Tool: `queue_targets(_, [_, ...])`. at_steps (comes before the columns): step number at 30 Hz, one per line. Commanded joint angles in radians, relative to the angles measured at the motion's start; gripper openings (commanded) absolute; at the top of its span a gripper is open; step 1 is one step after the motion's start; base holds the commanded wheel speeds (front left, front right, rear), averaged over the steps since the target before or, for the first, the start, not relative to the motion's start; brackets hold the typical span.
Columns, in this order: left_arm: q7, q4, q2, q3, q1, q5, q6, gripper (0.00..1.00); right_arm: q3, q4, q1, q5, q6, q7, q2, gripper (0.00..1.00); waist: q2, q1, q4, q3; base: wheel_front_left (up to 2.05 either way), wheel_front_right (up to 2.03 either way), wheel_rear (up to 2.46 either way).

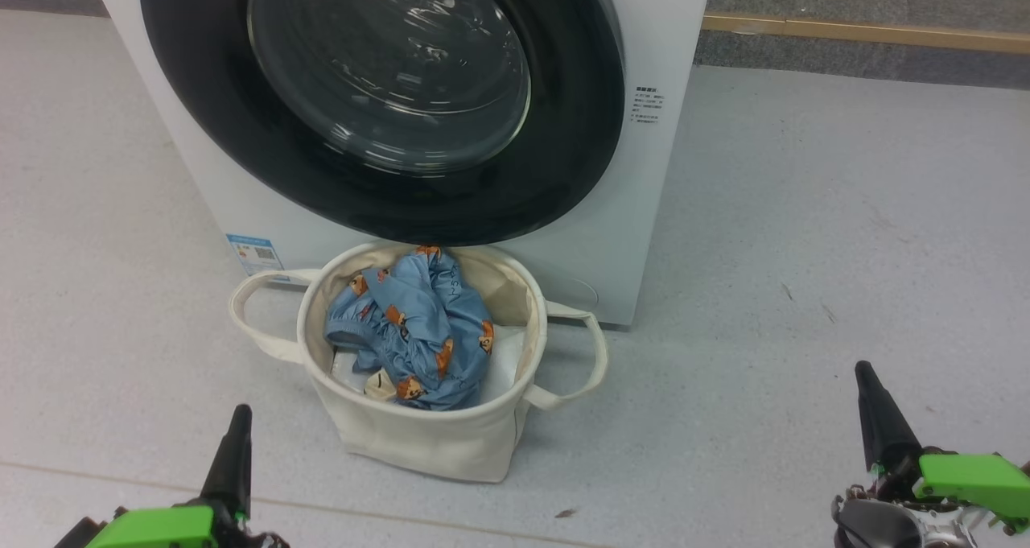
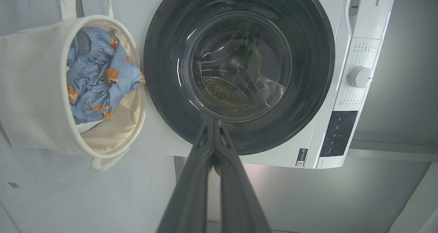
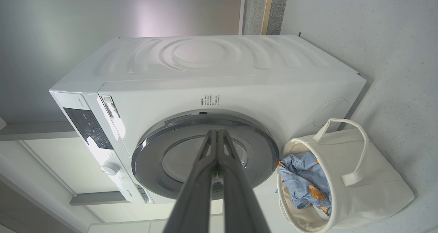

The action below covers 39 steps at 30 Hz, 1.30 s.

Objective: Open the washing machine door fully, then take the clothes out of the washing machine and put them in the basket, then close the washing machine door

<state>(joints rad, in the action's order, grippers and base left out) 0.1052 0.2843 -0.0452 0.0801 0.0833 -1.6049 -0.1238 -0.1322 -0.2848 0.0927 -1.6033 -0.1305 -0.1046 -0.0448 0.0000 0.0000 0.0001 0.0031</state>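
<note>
The task is judged all but finished: the clothes [image 1: 418, 327] are seen lying in the basket [image 1: 418, 443] on the floor just before the washing machine [image 1: 636, 210], whose door [image 1: 386, 73] appears shut, while the left tool [image 1: 239, 419] and right tool [image 1: 865, 375] are pressed together, empty.
</note>
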Motion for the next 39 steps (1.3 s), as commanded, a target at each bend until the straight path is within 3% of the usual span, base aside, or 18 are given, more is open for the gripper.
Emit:
queue_targets(1, [0.009, -0.039, -0.005, 0.035, 0.025, -0.003, -0.007, 0.00, 0.019, 0.040, 0.015, -0.005, 0.000, -0.008, -0.005, 0.00, 0.0000, 0.0000, 0.000, 0.000, 0.00, 0.00, 0.00])
queue_targets(39, [0.009, -0.039, -0.005, 0.035, 0.025, -0.003, -0.007, 0.00, 0.019, 0.040, 0.015, -0.006, 0.000, -0.008, -0.005, 0.00, 0.0000, 0.0000, 0.000, 0.000, 0.00, 0.00, 0.00])
